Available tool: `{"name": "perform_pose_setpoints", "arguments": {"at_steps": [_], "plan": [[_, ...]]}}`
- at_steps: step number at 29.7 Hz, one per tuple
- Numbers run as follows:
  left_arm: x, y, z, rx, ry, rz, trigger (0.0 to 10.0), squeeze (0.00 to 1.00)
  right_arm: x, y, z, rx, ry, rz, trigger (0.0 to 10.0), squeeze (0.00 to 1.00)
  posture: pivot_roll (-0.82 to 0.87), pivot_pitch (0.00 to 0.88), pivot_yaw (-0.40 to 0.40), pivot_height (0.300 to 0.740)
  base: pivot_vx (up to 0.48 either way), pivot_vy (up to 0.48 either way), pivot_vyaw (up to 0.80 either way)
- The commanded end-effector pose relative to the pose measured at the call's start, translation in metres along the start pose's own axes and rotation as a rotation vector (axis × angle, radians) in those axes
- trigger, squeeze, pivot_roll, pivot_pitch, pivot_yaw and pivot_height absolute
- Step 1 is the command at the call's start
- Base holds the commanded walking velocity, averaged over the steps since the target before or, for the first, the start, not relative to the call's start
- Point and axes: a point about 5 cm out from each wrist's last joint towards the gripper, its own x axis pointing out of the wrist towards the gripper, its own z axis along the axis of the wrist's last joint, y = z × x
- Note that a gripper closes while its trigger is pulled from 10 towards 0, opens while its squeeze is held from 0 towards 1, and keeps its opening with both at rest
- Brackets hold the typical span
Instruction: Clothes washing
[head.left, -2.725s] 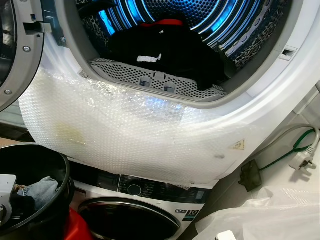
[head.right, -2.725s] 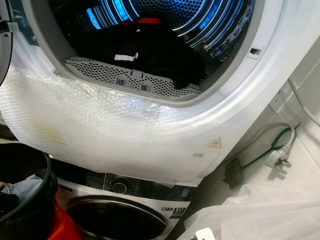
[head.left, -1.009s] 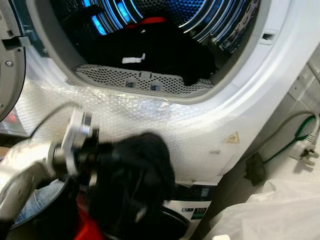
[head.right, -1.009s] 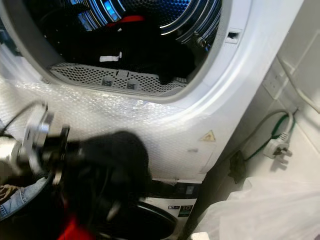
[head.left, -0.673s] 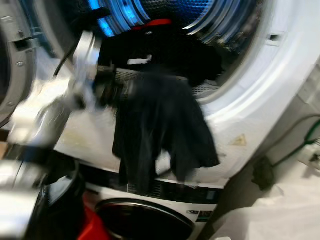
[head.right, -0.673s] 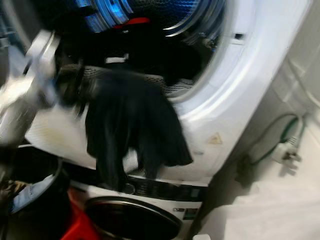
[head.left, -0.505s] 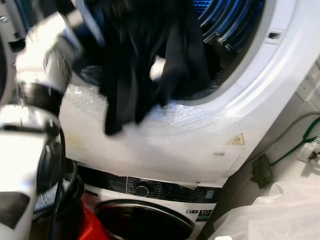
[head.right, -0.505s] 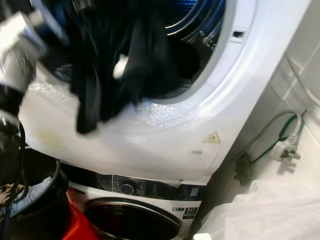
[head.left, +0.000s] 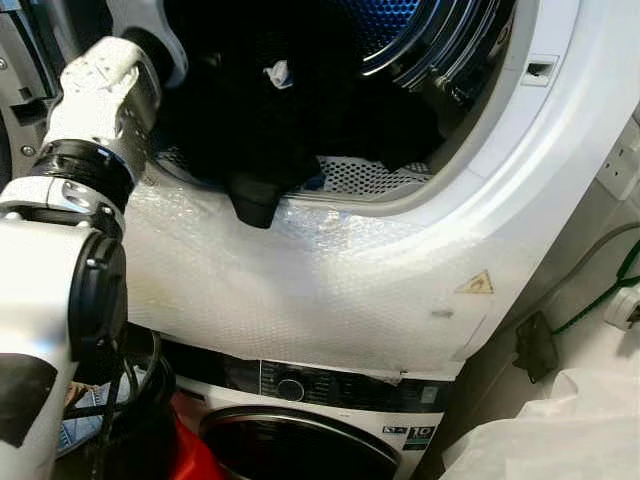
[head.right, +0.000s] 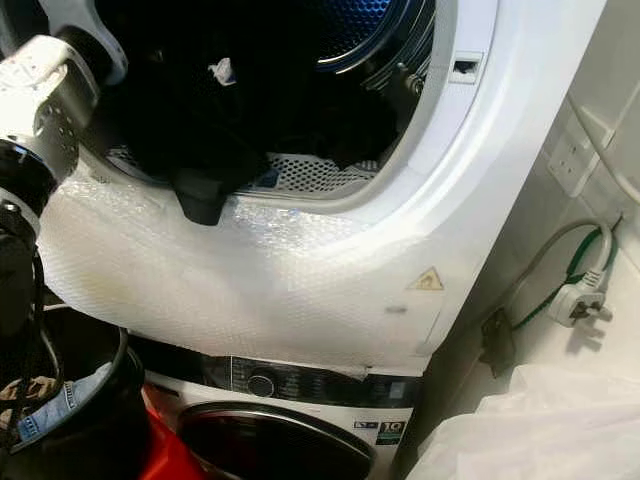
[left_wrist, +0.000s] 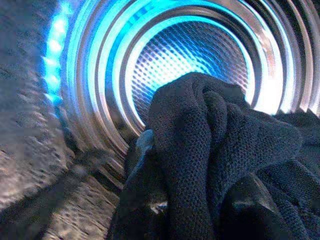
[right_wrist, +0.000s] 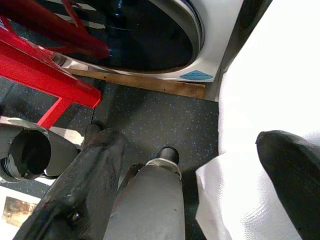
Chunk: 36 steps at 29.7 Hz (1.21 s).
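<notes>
Several dark clothes (head.left: 300, 130) in upper drum (left_wrist: 190, 65), one overhanging rim.

White left arm (head.left: 95, 95), black joint rings, black cables; black-fingered right hand (right_wrist: 190, 165)

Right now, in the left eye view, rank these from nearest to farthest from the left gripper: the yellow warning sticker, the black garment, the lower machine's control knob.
1. Black garment, at the left gripper inside the upper drum.
2. Yellow warning sticker, lower right on the white front panel.
3. Control knob, below on the lower machine.
</notes>
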Motion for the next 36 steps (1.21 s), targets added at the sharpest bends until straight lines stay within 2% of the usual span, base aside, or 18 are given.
{"name": "perform_pose_setpoints", "arguments": {"at_steps": [1,5,6,8,11,14,16,18,20,22,23,25,27,28,30,33,35,36], "plan": [[-0.002,-0.007,-0.019,-0.003,0.09,-0.062,10.0,0.0,-0.002,-0.002,-0.004,0.024,-0.008,-0.017,10.0,0.0,-0.07,0.018,-0.007,0.74,0.0,0.0,0.0],[0.0,-0.023,-0.027,0.064,0.134,-0.165,10.0,0.0,-0.007,-0.003,-0.021,0.029,0.019,-0.028,10.0,0.0,-0.08,0.067,0.003,0.74,0.0,0.0,0.0],[0.0,-0.024,-0.026,0.071,0.126,-0.16,10.0,0.0,-0.009,-0.004,-0.024,0.032,0.021,-0.033,10.0,0.0,-0.08,0.07,0.007,0.74,0.0,0.0,0.0],[0.005,-0.025,-0.015,0.179,0.073,-0.076,10.0,0.0,-0.01,-0.006,-0.027,0.038,0.016,-0.052,10.0,0.0,-0.09,0.073,0.01,0.74,0.0,0.0,0.0],[0.011,-0.03,0.001,0.098,-0.015,-0.039,10.0,0.0,-0.011,-0.008,-0.027,0.048,-0.001,-0.072,10.0,0.0,-0.11,0.087,0.017,0.74,0.0,0.0,0.0],[0.018,-0.043,0.018,0.133,-0.085,-0.029,10.0,0.0,-0.012,-0.012,-0.025,0.057,-0.026,-0.104,10.0,0.0,-0.15,0.091,0.025,0.74,0.0,0.0,0.0],[0.024,-0.051,0.042,0.153,-0.18,0.038,10.0,0.0,-0.013,-0.016,-0.021,0.061,-0.054,-0.138,10.0,0.0,-0.17,0.094,0.028,0.74,0.0,0.0,0.0],[0.025,-0.048,0.06,0.122,-0.251,0.109,10.0,0.0,-0.014,-0.019,-0.019,0.066,-0.072,-0.159,10.0,0.0,-0.18,0.102,0.031,0.74,0.0,0.0,0.0],[0.027,-0.053,0.068,0.073,-0.277,0.093,10.0,0.0,-0.015,-0.02,-0.019,0.076,-0.091,-0.17,10.0,0.0,-0.18,0.106,0.035,0.74,0.0,0.0,0.0],[0.031,-0.085,0.048,0.071,-0.17,-0.152,10.0,0.0,-0.016,-0.018,-0.023,0.077,-0.087,-0.175,10.0,0.0,-0.18,0.115,0.037,0.74,0.0,0.0,0.0],[0.031,-0.085,0.048,0.071,-0.17,-0.152,10.0,0.0,-0.016,-0.018,-0.023,0.077,-0.087,-0.175,10.0,0.0,-0.18,0.115,0.037,0.74,0.0,0.0,0.0],[0.029,-0.103,0.029,-0.003,-0.103,-0.33,10.0,0.0,-0.016,-0.015,-0.028,0.078,-0.075,-0.173,10.0,0.0,-0.16,0.128,0.037,0.74,0.0,0.0,0.0],[0.027,-0.109,0.021,-0.027,-0.082,-0.405,10.0,0.0,-0.016,-0.012,-0.03,0.077,-0.07,-0.17,10.0,0.0,-0.15,0.131,0.035,0.74,0.0,0.0,0.0],[0.024,-0.114,0.013,-0.02,-0.052,-0.492,10.0,0.0,-0.016,-0.01,-0.032,0.075,-0.062,-0.164,10.0,0.0,-0.15,0.134,0.035,0.74,0.0,0.0,0.0],[0.022,-0.117,0.008,0.003,-0.031,-0.552,10.0,0.0,-0.016,-0.01,-0.034,0.075,-0.058,-0.161,10.0,0.0,-0.15,0.134,0.033,0.74,0.0,0.0,0.0],[0.02,-0.111,0.002,0.055,0.001,-0.544,10.0,0.0,-0.015,-0.008,-0.033,0.075,-0.05,-0.148,10.0,0.0,-0.12,0.13,0.031,0.74,0.0,0.0,0.0],[0.02,-0.107,0.001,0.014,0.007,-0.521,10.0,0.0,-0.014,-0.007,-0.032,0.074,-0.045,-0.142,10.0,0.0,-0.11,0.133,0.03,0.74,0.0,0.0,0.0],[0.02,-0.103,0.0,0.018,0.017,-0.484,10.0,1.0,-0.014,-0.007,-0.032,0.073,-0.042,-0.138,10.0,0.0,-0.1,0.125,0.029,0.74,0.0,0.0,0.0]]}}
